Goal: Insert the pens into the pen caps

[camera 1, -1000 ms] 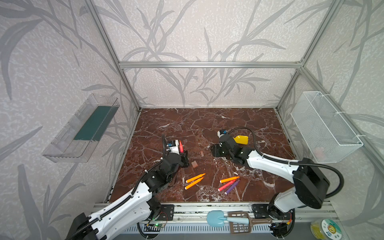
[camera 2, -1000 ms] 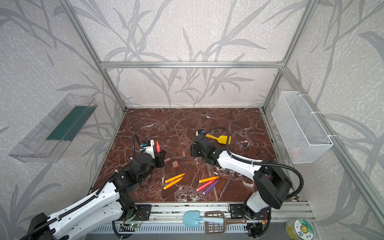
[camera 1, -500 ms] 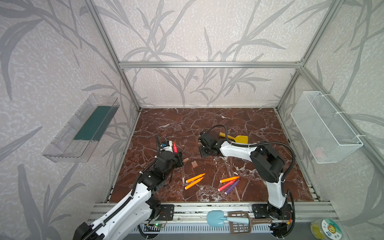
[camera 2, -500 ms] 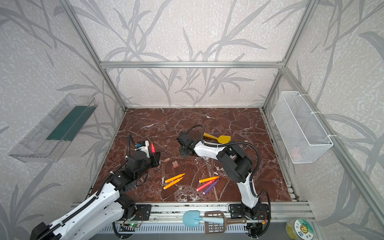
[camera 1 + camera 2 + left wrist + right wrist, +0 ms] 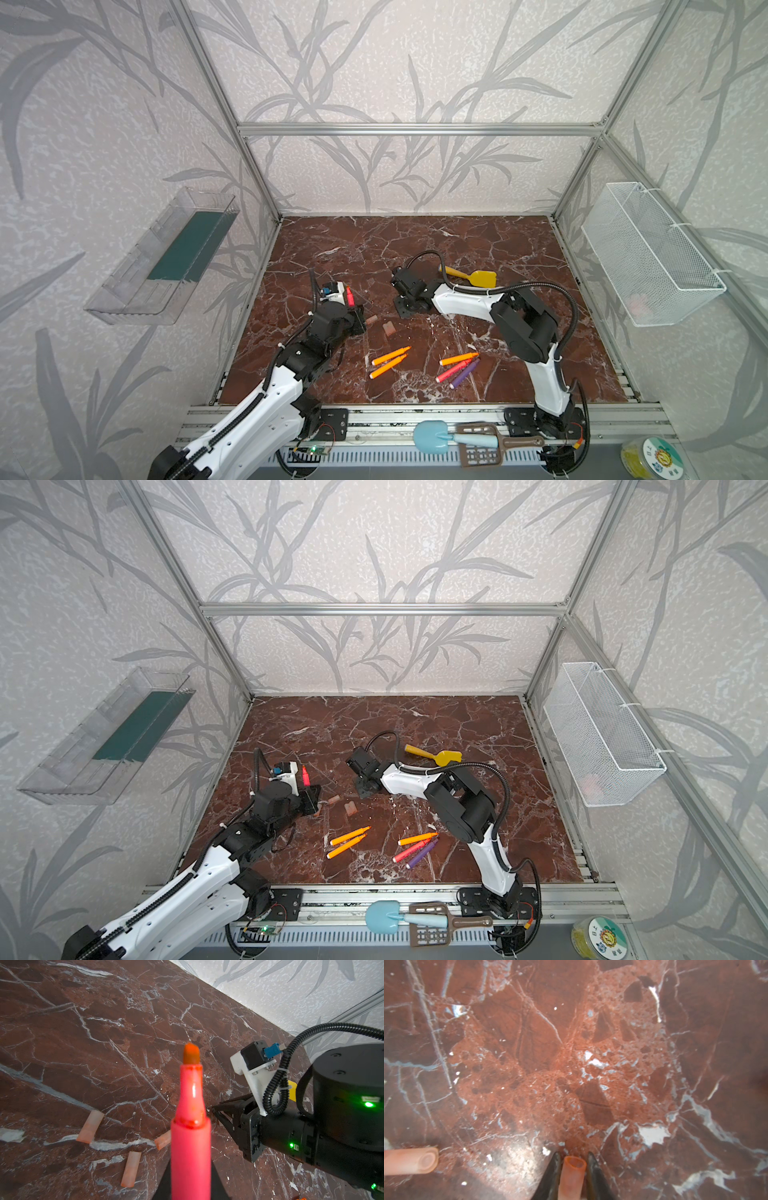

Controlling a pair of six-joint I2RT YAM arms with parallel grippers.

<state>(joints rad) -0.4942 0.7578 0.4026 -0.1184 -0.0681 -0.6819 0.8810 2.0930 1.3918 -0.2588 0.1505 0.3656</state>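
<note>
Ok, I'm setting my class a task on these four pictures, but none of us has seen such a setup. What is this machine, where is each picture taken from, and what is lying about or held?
It is a robot with two arms over a marble-patterned table. Two pictures look down from one overhead camera pair; the other two come from a camera on each arm's wrist. The left tool grips a red-pink pen, tip uncovered. The right tool is closed on a pinkish pen cap. Loose on the table: five more pens, a few spare caps and a yellow scoop.
</note>
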